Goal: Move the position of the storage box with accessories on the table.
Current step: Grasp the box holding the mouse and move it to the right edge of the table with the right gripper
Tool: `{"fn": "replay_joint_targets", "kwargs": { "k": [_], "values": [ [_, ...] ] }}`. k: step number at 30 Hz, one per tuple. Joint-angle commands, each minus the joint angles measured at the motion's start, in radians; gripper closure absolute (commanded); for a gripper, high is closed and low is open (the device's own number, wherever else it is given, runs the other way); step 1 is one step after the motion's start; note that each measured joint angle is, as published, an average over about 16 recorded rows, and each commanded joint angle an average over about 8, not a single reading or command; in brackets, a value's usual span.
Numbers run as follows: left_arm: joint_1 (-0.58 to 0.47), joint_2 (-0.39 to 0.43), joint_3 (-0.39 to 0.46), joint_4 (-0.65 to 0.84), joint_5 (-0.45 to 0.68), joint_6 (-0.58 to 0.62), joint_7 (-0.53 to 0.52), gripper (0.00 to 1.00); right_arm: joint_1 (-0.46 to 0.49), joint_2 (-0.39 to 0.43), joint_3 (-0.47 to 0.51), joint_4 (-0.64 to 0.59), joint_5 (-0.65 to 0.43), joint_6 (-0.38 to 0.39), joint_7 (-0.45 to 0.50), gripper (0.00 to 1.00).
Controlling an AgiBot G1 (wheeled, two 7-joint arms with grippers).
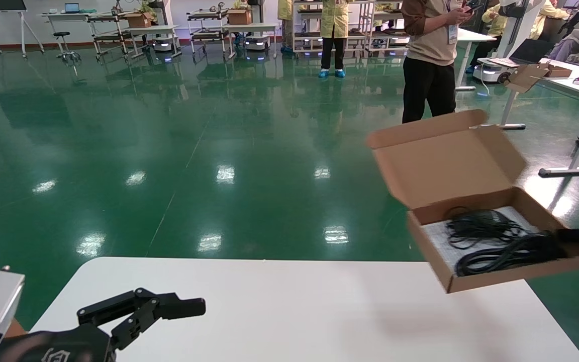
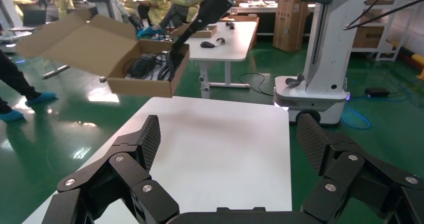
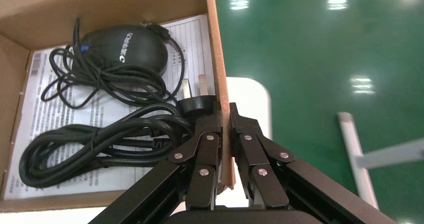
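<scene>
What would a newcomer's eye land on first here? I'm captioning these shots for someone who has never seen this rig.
First, the open storage box hanging in the air over the far right corner of the table, pinched by its side wall in the right gripper. Inside lie a black mouse and coiled cables on a printed sheet. The left gripper waits open over the near left.

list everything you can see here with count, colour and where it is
storage box: 1, brown cardboard, lid open, held in the air over the table's far right corner
mouse: 1, black, inside the box on the paper
power cable: 1 coil, black, inside the box beside the mouse
printed sheet: 1, white, lining the box floor
table: 1, white, directly in front
standing person: 1, beige top, black trousers, on the green floor beyond the box
left end effector: black, open, high over the table's near left
right end effector: black, clamped on the box's side wall
</scene>
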Motion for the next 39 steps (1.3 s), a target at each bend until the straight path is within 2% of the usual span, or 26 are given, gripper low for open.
{"fn": "replay_joint_targets", "kwargs": {
  "k": [1,9,21,39],
  "values": [
    [0.0,0.0,0.0,0.0,0.0,0.0,0.0,0.0,-0.003,0.018,-0.002,-0.004,-0.003,0.018,-0.007,1.0],
    [0.0,0.0,0.0,0.0,0.0,0.0,0.0,0.0,-0.056,0.059,0.004,-0.013,0.006,0.073,-0.031,1.0],
    [0.0,0.0,0.0,0.0,0.0,0.0,0.0,0.0,-0.166,0.101,0.032,-0.022,0.045,0.085,-0.068,1.0],
    [0.0,0.0,0.0,0.0,0.0,0.0,0.0,0.0,-0.313,0.113,0.074,-0.019,0.105,0.17,-0.097,1.0]
  ]
}}
